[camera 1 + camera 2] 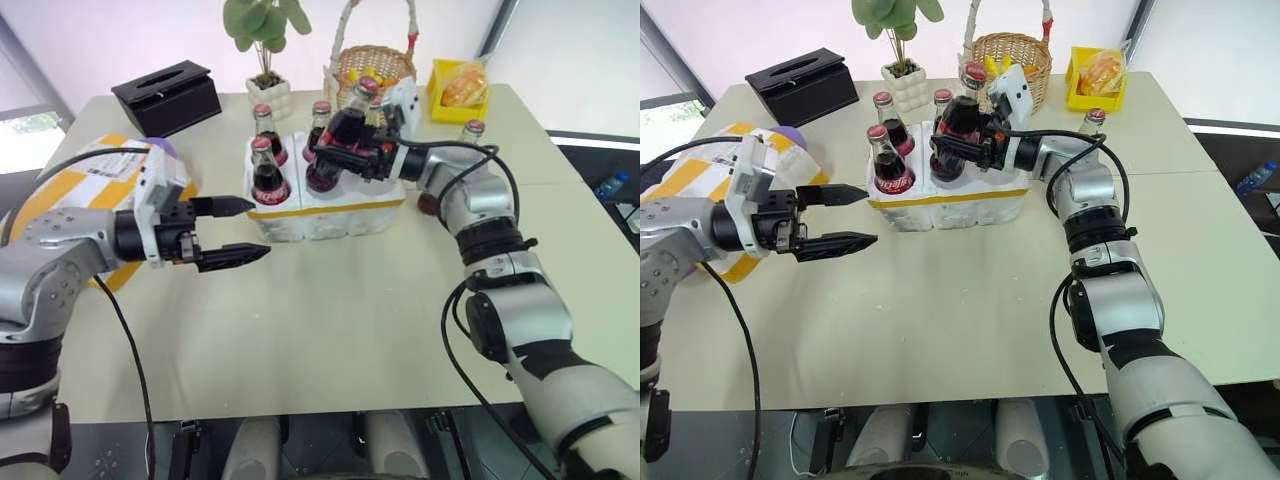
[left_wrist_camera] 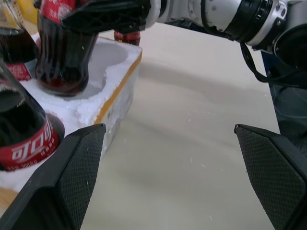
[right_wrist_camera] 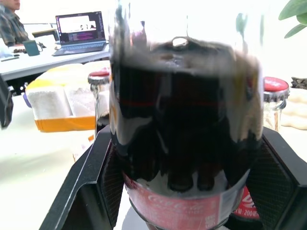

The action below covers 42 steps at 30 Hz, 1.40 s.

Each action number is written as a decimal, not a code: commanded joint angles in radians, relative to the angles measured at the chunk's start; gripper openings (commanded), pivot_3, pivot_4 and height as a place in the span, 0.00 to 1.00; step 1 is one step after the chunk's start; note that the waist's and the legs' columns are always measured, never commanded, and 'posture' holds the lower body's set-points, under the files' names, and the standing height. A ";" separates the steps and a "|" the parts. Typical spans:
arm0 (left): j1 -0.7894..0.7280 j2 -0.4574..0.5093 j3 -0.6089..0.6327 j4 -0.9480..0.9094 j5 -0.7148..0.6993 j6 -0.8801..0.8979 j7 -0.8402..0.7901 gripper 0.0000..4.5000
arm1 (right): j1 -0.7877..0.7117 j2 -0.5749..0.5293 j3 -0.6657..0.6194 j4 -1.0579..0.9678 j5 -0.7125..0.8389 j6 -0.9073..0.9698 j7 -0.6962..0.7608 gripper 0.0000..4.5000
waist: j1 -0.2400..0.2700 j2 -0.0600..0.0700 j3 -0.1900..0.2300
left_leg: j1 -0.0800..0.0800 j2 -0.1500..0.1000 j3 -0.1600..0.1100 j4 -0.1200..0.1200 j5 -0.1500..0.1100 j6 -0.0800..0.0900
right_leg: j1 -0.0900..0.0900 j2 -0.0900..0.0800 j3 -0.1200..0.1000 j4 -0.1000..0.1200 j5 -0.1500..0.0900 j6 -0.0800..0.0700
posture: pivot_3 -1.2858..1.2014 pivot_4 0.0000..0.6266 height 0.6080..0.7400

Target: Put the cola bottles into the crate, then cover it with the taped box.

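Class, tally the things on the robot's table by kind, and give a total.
cola bottles: 6 in view
crate: 1
taped box: 1
black tissue box: 1
wicker basket: 1
potted plant: 1
yellow tray: 1
Total: 12

Before me the pale tabletop (image 1: 330,320) stretched wide. At its far left corner sat a black tissue box (image 1: 167,96), and just to its right a small potted plant (image 1: 267,60) in a white pot. A wicker basket (image 1: 372,62) with a tall handle stood at the far edge, and beside it on the right a yellow tray (image 1: 458,90) of packaged food. On a distant desk I saw an open laptop (image 3: 80,32).
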 commanded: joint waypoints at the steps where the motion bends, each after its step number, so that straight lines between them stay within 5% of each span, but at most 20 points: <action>1: -0.017 0.005 0.000 -0.003 0.007 -0.025 -0.007 1.00 | -0.004 -0.004 -0.019 -0.069 0.008 0.003 0.017 0.62 | -0.001 0.000 0.000 | 0.000 0.000 0.000 0.000 0.000 0.000 | 0.000 0.000 0.000 0.000 0.000 0.000 | 0.52 0.24 1.00; 19: 0.003 0.009 0.008 -0.010 0.015 -0.037 -0.013 1.00 | 0.058 -0.024 -0.024 -0.155 0.012 0.038 0.021 0.62 | 0.001 0.001 0.000 | 0.000 0.000 0.000 0.000 0.000 0.000 | 0.000 0.000 0.000 0.000 0.000 0.000 | 0.52 0.24 1.00; 33: -0.017 -0.020 -0.015 -0.010 0.026 -0.044 0.002 1.00 | -0.073 0.100 0.051 0.122 -0.168 -0.082 -0.066 0.62 | -0.023 0.001 0.000 | 0.001 0.001 0.000 -0.001 0.000 0.000 | 0.000 0.001 0.000 0.000 0.000 0.000 | 0.52 0.24 1.00; 36: -0.008 -0.018 0.004 -0.016 0.024 -0.046 0.019 1.00 | -0.070 0.098 0.049 0.137 -0.177 -0.078 -0.051 0.94 | -0.024 0.001 0.000 | 0.001 0.001 0.000 -0.001 0.000 0.000 | 0.000 0.001 0.001 0.000 0.000 0.000 | 0.52 0.24 1.00; 42: 0.000 -0.038 0.037 -0.008 0.039 -0.077 0.092 1.00 | -0.030 0.089 0.042 0.101 -0.182 -0.072 -0.050 0.98 | -0.023 0.001 0.000 | 0.001 0.001 0.000 -0.001 0.000 0.000 | 0.000 0.001 0.001 0.000 0.000 0.000 | 0.52 0.24 1.00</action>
